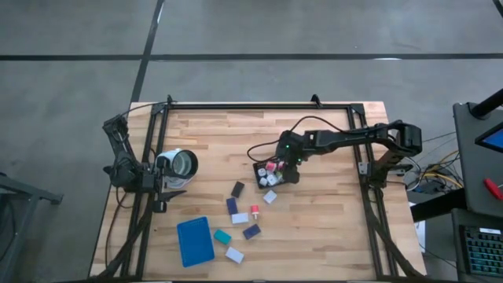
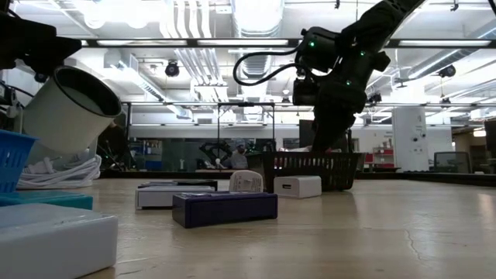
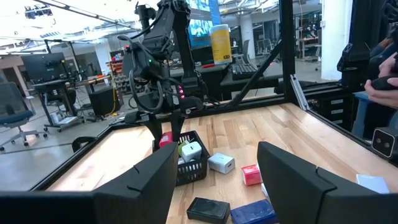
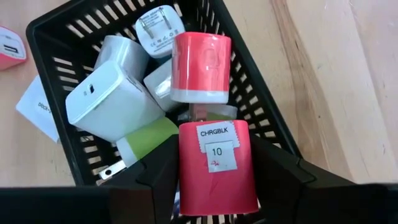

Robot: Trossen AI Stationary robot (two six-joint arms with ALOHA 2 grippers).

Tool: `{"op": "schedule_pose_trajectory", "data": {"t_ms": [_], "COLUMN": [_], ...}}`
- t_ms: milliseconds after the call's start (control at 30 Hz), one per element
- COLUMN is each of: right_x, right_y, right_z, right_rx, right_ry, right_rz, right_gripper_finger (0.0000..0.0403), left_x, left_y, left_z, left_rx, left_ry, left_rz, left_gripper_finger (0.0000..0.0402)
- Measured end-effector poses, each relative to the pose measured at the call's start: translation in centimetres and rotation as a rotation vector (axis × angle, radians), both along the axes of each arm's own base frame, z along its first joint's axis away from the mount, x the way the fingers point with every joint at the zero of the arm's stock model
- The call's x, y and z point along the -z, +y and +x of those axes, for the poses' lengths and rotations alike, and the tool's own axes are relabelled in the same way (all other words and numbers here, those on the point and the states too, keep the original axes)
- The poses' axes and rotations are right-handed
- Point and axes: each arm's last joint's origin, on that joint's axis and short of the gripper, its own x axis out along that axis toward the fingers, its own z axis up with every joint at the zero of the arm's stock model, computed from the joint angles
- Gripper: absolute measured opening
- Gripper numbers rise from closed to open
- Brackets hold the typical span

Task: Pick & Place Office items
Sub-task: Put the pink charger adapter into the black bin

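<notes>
1. Red charger block (image 4: 217, 168), labelled CHRGBLK, sits lower centre of the right wrist view, pinched between the right gripper's (image 4: 214, 180) two dark fingers, right over the black mesh basket (image 4: 261, 118). In the high view the same right gripper (image 1: 289, 167) is at frame centre, at the basket's (image 1: 267, 174) right edge.
2. Basket already holds a red-and-white block (image 4: 200, 68), several white chargers (image 4: 112, 102) and a green-and-white one (image 4: 146, 142). It looks crowded.
3. Step, as I read it: drop into the basket. To do it well, keep the block inside the rim, lower toward the pile, then spread the fingers fully. Lift straight up so the fingers do not snag the mesh wall.
4. Left gripper (image 3: 214, 180) is parked at left of the high view, near the white cup (image 1: 179, 163), fingers spread, holding nothing.
5. The high view shows what remains: loose blocks lower centre, e.g. the navy block (image 1: 251, 231) and teal block (image 1: 222, 236), beside the blue tray (image 1: 195, 240).
6. Only the right wrist view shows the label and the grip. The low view hides the basket's contents behind its wall (image 2: 310, 167). The left wrist view shows a person's hand (image 3: 382, 84) at far right, off the table.
</notes>
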Motion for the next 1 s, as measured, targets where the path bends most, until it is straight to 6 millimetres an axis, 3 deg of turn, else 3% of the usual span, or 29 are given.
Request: {"op": "schedule_pose_trajectory", "data": {"t_ms": [767,1000], "right_x": [-0.2,-2.1], "right_y": [-0.1,-0.1], "right_z": [0.2,0.0], "right_rx": [0.079,0.078], "right_ry": [-0.019,-0.08], "right_rz": [0.006,-0.006], "right_gripper_finger": [0.0205,0.0206], "left_x": [0.0,0.0], "left_y": [0.0,0.0], "left_z": [0.0,0.0], "left_rx": [0.0,0.0], "left_ry": [0.0,0.0], "left_rz": [0.0,0.001], "left_gripper_finger": [0.0225,0.0225]}}
